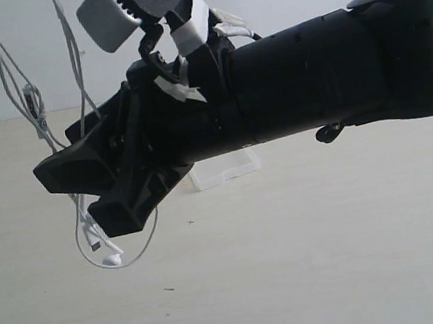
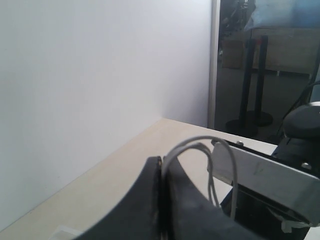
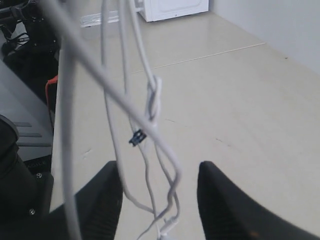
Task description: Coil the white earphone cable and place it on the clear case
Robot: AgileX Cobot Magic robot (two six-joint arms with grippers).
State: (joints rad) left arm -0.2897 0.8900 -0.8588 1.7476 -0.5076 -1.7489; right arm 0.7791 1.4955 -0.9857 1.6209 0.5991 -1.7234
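Exterior: my right gripper is half open, left of the clear case, and the white earphone cable hangs through it. Left wrist: the left gripper is clenched on a cable loop - held high, I reckon, so the strands hang straight. Right wrist: strands between parted fingers - nothing grasped yet.
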